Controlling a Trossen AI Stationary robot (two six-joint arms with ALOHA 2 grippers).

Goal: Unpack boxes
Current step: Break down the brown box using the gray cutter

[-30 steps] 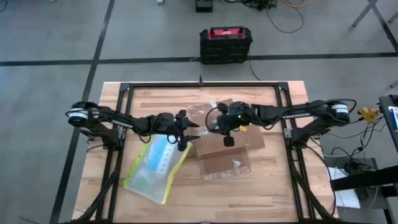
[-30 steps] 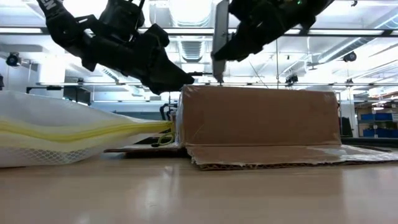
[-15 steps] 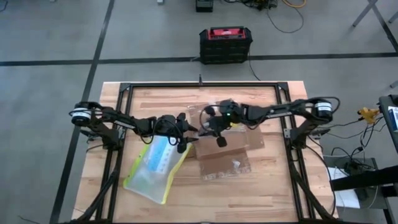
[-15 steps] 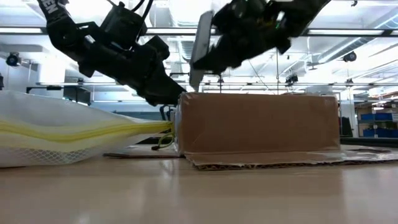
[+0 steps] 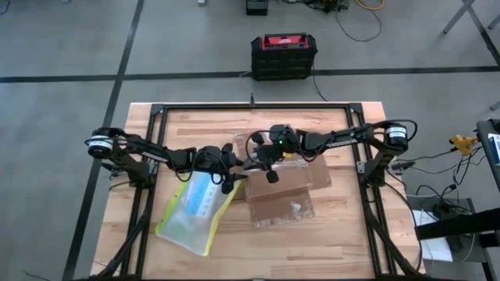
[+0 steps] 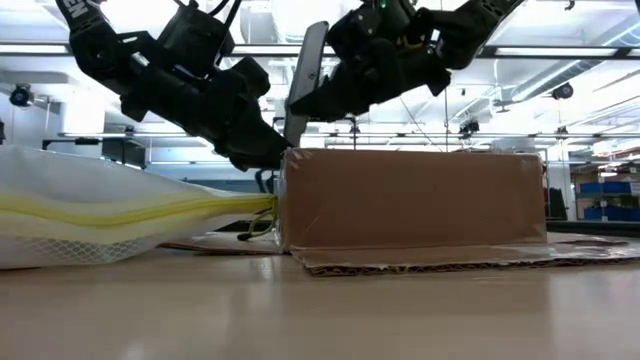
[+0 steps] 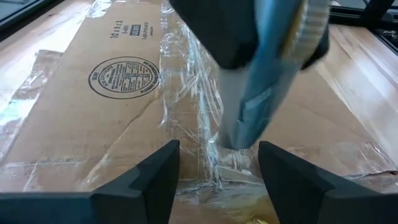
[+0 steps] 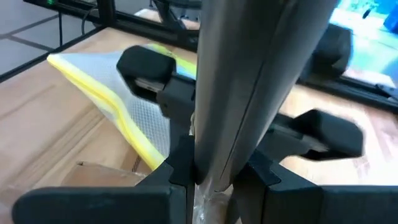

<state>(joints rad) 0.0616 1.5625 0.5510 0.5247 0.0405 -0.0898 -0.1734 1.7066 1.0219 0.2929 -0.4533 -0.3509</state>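
The flat brown cardboard box [image 5: 283, 195] lies on the table, with clear tape [image 7: 189, 106] along its top. My right gripper [image 5: 264, 160] hovers over the box's left end, shut on a long grey tool [image 6: 303, 80]. The tool's lower tip [image 7: 235, 142] stands on the tape. My left gripper [image 7: 217, 182] is open at the same end of the box [image 6: 410, 195], one finger on each side of the tape line. To the left lies the clear pouch [image 5: 194, 209] with a yellow-green edge. My left gripper: I cannot tell whether its open fingers touch the box's left edge. My right gripper pinches the grey tool's shaft [image 8: 214, 146] between its two fingers, which lie across it. It reaches in from the table's right, slanting down. The tool leans, its upper end toward the right, and its tip [image 6: 290, 138] is on the box's top left edge.
A black-and-red case [image 5: 283, 56] stands on the floor beyond the table's far edge. The box's opened flap [image 6: 450, 255] lies flat on the near side. Bare wood shows along the table's near edge [image 5: 258, 254] and far side.
My right gripper has gone down and toward the table's left. The tool has tipped from upright to leaning, and its tip has slid along the box top to the left edge. My left gripper has sunk a little at that edge.
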